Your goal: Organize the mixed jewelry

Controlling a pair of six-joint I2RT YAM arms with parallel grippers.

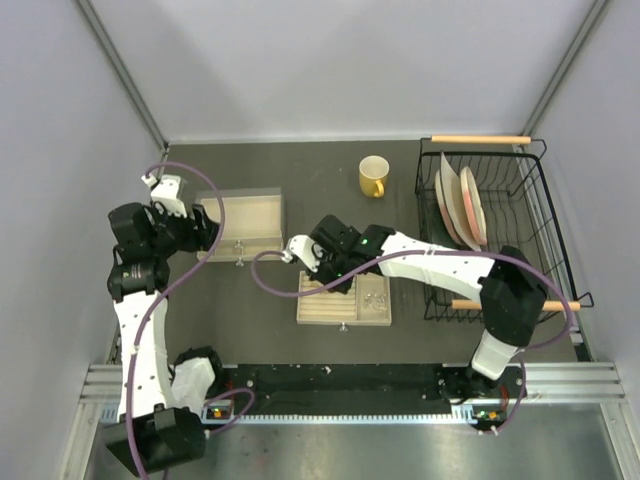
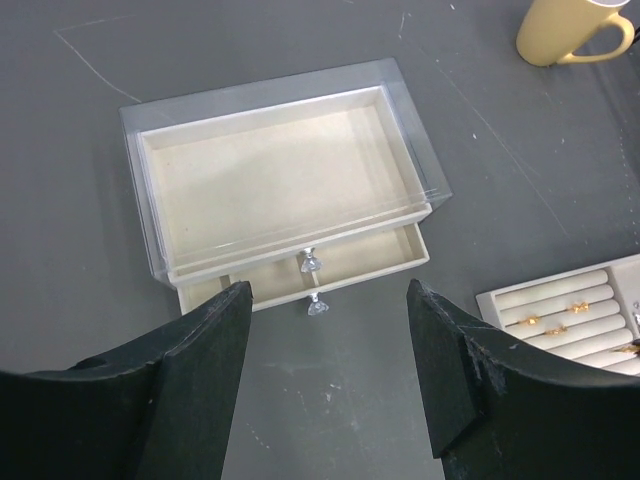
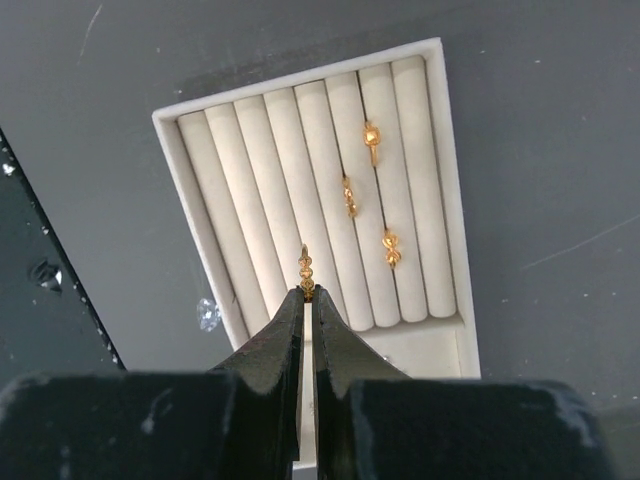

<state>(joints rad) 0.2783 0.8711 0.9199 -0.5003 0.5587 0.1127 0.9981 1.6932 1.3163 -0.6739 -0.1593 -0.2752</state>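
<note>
Right hand [image 3: 308, 297] pinched one gold ring [image 3: 307, 265] at its tips, over the slotted tray [image 3: 190, 125]; three more rings [image 3: 349, 196] sat in slots toward 1 o'clock of it; left hand [image 2: 328, 295] spread wide above the drawer box [image 2: 270, 170] on the counter [image 2: 100, 80].

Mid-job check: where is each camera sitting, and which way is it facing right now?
Top external: high behind the robot, looking down at the table; left arm and right arm show.
Left wrist: above the drawer box, facing down and forward; open left gripper frames it.
Right wrist: facing down onto the ring tray; right gripper pinches a ring.
Shared: both wrist views show the tray's gold rings.
</note>
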